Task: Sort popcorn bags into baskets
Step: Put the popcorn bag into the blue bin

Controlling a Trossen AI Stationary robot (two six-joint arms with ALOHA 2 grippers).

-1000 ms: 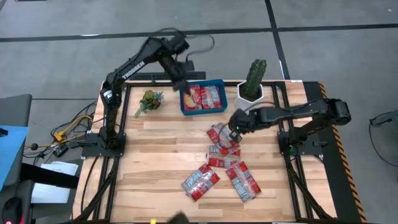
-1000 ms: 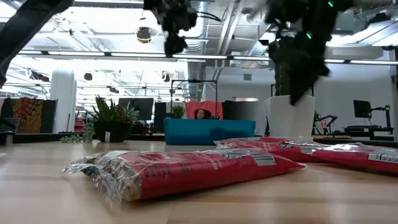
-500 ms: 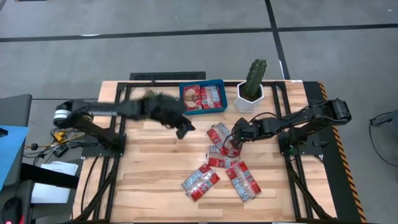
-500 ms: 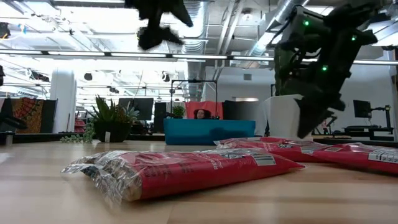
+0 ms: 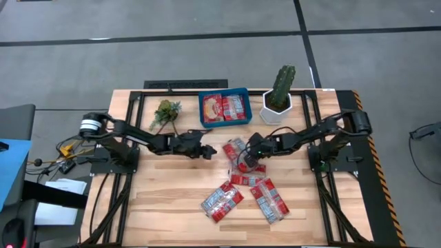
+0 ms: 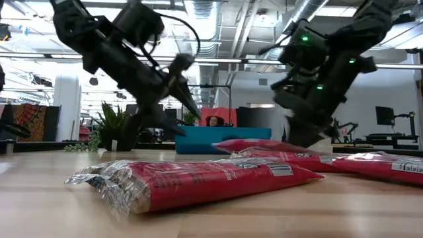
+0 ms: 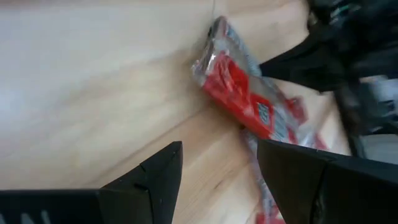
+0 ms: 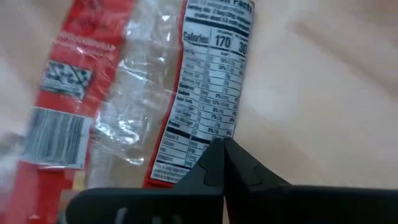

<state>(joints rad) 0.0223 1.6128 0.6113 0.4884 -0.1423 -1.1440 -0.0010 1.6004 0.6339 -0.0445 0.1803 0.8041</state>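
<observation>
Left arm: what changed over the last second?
The left claw swung away from over the blue bin, down to the table, open and empty, facing the popcorn bags. The right claw, shut, dropped onto the top bag of that pile. The bin, its packets and the cactus pot stayed put.

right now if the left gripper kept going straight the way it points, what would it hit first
Most likely the nearest popcorn bag, the top one of the pile on the table. The left gripper is open and points at that bag's end, with bare wood between them. The right gripper sits just beyond it, though depth is hard to judge.
</observation>
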